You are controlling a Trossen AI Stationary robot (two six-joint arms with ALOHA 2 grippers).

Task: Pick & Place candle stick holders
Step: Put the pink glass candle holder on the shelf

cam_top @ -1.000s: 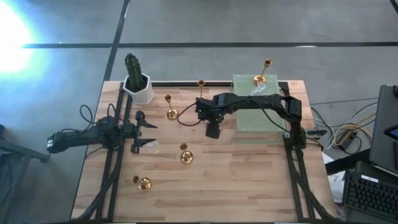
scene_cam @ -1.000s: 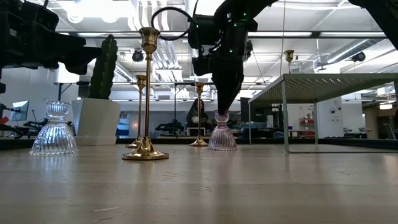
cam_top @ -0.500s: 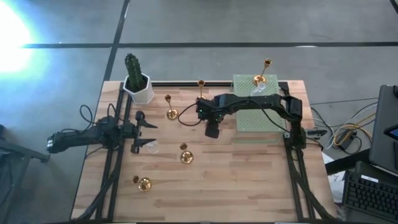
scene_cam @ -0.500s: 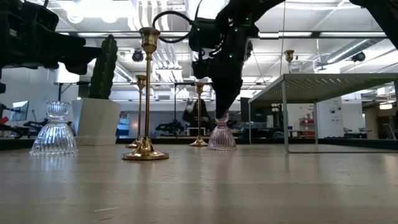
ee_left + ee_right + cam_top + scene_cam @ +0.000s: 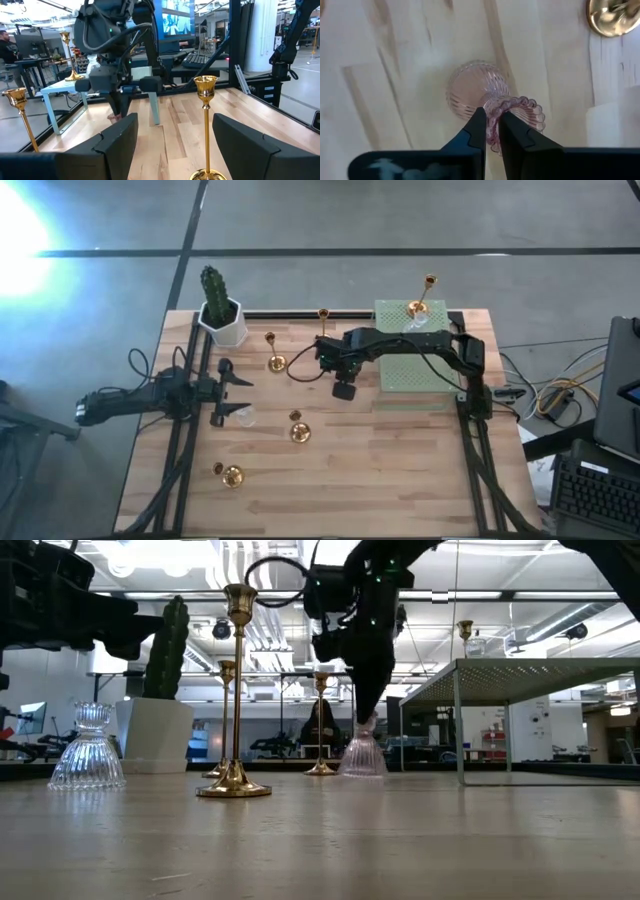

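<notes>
Right gripper [image 5: 490, 131] clenched on pink glass holder's [image 5: 470, 90] rim — green stand [image 5: 412, 370] edge just beside

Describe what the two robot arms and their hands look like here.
Both arms are dark, jointed, near-black. The right arm carries a looping black cable; its hand has two slim tapered black fingers. The left hand has broad matte-black fingers.

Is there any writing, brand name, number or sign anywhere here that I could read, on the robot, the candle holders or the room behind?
None can be read.
The monitor in the room behind shows a bluish picture; any text on it is too blurred to read.
The gold candle stick holders, the pink glass holder and the white pot show no lettering.
The arms show no readable marking.
</notes>
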